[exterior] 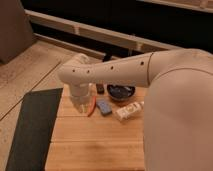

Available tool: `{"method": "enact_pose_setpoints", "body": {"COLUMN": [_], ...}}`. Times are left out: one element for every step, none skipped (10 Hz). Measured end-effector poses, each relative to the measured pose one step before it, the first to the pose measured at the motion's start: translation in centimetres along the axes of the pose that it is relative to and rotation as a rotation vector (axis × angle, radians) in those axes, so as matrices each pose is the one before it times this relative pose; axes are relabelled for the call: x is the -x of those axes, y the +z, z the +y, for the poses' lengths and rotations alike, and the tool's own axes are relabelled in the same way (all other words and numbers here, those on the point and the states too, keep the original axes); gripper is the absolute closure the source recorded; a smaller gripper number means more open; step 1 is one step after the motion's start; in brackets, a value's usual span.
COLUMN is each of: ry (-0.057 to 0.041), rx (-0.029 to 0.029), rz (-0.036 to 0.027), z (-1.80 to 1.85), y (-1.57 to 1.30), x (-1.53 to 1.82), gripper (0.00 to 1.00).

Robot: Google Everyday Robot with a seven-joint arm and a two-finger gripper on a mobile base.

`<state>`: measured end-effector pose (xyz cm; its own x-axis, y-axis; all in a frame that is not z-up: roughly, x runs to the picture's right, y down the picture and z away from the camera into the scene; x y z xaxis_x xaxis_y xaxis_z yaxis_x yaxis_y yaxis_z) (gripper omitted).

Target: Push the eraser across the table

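Over on the far left part of the table (95, 145), the gripper (80, 101) hangs off the end of the big white arm (115, 74), well above the wood and just left of the clutter. Honestly can't tell if it's open or closed, or whether it has anything in it. The eraser (104, 106), which I take to be the small blue block, lies flat on the table just right of the gripper. A thin orange-red stick (92, 107) sits between the two, touching the block or very nearly.

So here's what worries me:

- Any push from the gripper's side meets the stick first, so the stick could skid or pivot and the eraser barely moves.
- Straight to the right there's a white packet (129, 111) just beside the eraser, and a dark bowl (121, 92) right behind it. Shove that way and everything bunches up or gets dragged along.
- An off-centre contact would probably spin the block instead of sliding it.
- Going left, the edge is near, and the eraser could drop off toward the dark grey mat (32, 125).

The near side looks like the only open wood.
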<state>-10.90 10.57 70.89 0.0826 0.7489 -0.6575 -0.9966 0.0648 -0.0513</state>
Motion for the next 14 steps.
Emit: {"method": "enact_pose_setpoints", "body": {"ry": [-0.0141,-0.00144,0.0049,0.00692,0.02233,0.02799,0.02627,0.01869,0.00239,-0.01247,-0.01283,-0.03393,-0.06042,-0.03261], "rx": [-0.02352,-0.03502,-0.04536,-0.01491,0.00091,0.01402,0.02159,0.01539,0.01307,0.01168,-0.00136,0.00582,0.01784,0.0102], "rz": [-0.00589,-0.00989,-0.02683,-0.01484,-0.01675,-0.00874,0.00509,0.01548,0.01063,0.00477,0.00203,-0.00255,-0.02265,-0.00709], "z": [0.267,-0.695,-2.126,-1.092,-1.261,-1.086,-0.787,-0.688,-0.007,0.162,-0.082,0.196,0.76,0.318], "y": [0.561,0.422,0.272,0.191,0.51,0.791,1.05,1.411,1.117,1.827,0.807,1.138,0.745,0.269], "x": [0.809,1.241,2.697,1.343,2.013,1.631,1.036,0.738,0.479,1.105,0.487,0.952,1.526,0.618], "gripper": [0.97,1.0,1.0,1.0,1.0,1.0,1.0,1.0,1.0,1.0,1.0,1.0,1.0,1.0]}}
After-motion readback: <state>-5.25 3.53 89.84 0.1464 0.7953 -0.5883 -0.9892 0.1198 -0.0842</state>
